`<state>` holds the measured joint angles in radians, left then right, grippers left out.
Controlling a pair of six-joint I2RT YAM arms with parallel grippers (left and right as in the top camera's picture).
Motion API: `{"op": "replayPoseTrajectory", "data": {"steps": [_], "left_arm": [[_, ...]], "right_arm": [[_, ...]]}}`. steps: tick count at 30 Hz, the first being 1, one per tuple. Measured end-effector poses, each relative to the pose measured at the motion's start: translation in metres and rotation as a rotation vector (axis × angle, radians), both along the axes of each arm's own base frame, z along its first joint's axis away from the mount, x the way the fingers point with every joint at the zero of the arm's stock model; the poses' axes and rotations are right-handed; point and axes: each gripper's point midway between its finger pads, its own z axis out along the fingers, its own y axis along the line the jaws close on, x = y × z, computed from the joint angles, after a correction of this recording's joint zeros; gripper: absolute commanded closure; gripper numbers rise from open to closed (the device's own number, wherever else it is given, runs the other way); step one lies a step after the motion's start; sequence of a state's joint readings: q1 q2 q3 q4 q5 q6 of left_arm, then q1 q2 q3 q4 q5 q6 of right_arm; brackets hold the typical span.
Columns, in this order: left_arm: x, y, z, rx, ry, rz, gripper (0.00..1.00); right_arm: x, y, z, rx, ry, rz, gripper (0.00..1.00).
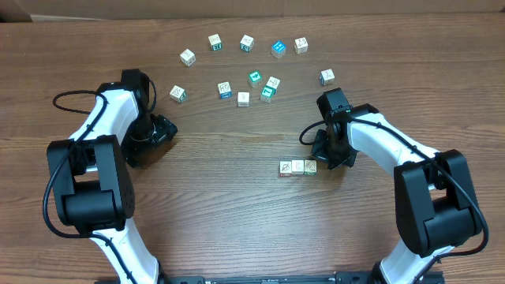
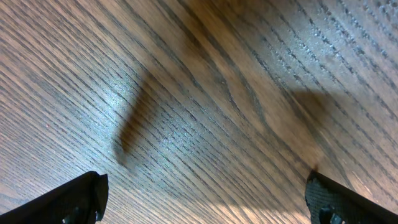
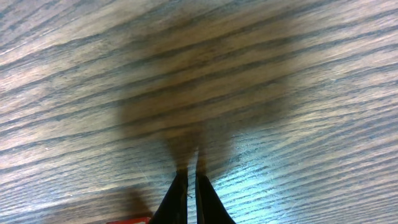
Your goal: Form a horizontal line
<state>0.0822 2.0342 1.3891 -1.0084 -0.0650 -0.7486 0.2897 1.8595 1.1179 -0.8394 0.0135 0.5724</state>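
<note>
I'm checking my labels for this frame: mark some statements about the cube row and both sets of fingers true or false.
1. The row of cubes shows three cubes side by side. True.
2. The left fingers are clamped on a cube. False: they stand wide apart over bare table.
3. The right fingers are shut with nothing between them. True.
4. The row lies beside the left arm. False: it lies by the right arm.
5. The loose cubes lie nearer the robot than the row. False: they lie beyond it.
</note>
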Motion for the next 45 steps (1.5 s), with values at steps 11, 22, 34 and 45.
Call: {"op": "replayPoseTrajectory", "data": {"steps": [11, 22, 34, 45], "left_arm": [[0.0000, -0.0001, 0.0000, 0.000, 0.000, 0.000, 0.00], [0.0000, -0.0001, 0.0000, 0.000, 0.000, 0.000, 0.00], [0.0000, -0.0001, 0.0000, 0.000, 0.000, 0.000, 0.01], [0.0000, -0.0001, 0.0000, 0.000, 0.000, 0.000, 0.00]], "right_arm": [[0.0001, 0.0002, 0.0001, 0.001, 0.000, -0.001, 0.96], [-0.0030, 0.0015, -0.0001, 0.010, 0.013, -0.001, 0.96], [-0.0029, 0.0018, -0.0001, 0.010, 0.013, 0.000, 0.96], [-0.0017, 0.0044, 0.0001, 0.024, 0.009, 0.002, 0.96]]}}
